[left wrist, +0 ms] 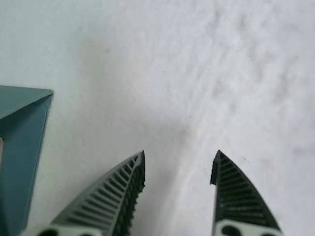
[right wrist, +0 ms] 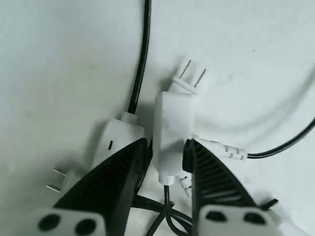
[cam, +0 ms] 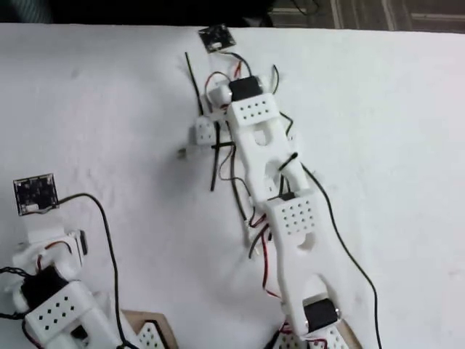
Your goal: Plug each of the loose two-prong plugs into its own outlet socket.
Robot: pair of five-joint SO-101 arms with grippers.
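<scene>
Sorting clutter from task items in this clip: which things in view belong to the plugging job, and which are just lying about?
Job: middle plug inside the right tool; second plug beside it; black cords.
Lying about: teal object beside the open left tool.

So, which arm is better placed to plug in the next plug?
Right: the right gripper clasps a white plug, prongs pointing away from it; the left gripper hangs open over the bare table.
</scene>
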